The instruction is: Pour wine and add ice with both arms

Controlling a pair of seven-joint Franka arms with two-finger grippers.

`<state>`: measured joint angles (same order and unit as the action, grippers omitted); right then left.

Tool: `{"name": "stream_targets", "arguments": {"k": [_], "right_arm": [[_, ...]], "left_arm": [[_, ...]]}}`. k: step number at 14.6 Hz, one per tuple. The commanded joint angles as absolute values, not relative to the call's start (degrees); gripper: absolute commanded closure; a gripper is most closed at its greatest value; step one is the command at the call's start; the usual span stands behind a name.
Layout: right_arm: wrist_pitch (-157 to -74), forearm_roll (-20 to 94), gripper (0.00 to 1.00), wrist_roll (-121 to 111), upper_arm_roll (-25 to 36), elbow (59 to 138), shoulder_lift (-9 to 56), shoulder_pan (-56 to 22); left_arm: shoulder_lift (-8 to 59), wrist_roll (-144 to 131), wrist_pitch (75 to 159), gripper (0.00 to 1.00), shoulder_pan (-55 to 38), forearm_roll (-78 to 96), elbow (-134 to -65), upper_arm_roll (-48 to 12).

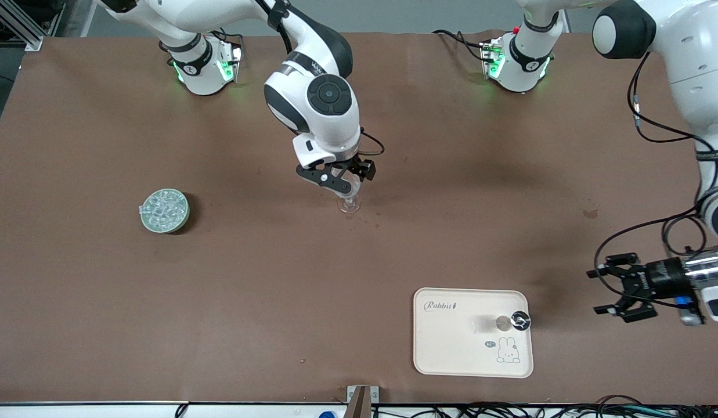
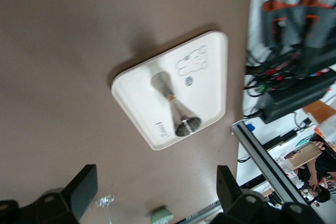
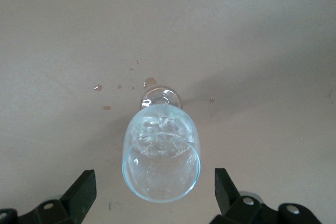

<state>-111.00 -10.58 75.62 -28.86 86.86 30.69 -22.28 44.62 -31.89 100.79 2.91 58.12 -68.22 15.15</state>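
A clear stemmed glass (image 1: pixel 349 202) stands at the table's middle, and glassy glints show in the bottom of its cup (image 3: pixel 161 153). My right gripper (image 1: pixel 342 181) hangs open just above it, with its fingers (image 3: pixel 82 191) apart on either side of the rim and not touching. The ice (image 1: pixel 163 208) fills a pale green round bowl (image 1: pixel 179 223) toward the right arm's end. My left gripper (image 1: pixel 598 291) is open and empty, in the air beside a cream tray (image 1: pixel 451 348). A metal hourglass-shaped measuring cup (image 1: pixel 514 321) stands on the tray. It also shows in the left wrist view (image 2: pixel 176 107).
Small brown drops (image 3: pixel 149 82) lie on the brown table by the glass's foot, and a stain (image 1: pixel 591 213) lies toward the left arm's end. Cables and a metal rail (image 2: pixel 262 150) run along the table edge nearest the front camera. Both arm bases stand at the back edge.
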Motion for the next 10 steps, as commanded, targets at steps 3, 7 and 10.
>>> {"name": "stream_targets", "arguments": {"k": [3,7,10], "right_arm": [[-110.57,-11.78,0.0,77.08,-29.09,84.91,30.85,-22.06],[-107.16,-11.95,0.0,73.32,-29.09,84.46,24.36,-18.73],[-99.78,-11.95,0.0,65.15,-29.0,84.38,16.81,-12.68]], "left_arm": [[38.86,-27.87,106.25,0.0,1.94,53.54,-68.38,16.08],[32.8,-27.6,107.84,0.0,0.36,39.79,-68.82,14.95],[27.7,-25.14,108.02,0.0,0.61,16.26,-69.6,4.88]]}}
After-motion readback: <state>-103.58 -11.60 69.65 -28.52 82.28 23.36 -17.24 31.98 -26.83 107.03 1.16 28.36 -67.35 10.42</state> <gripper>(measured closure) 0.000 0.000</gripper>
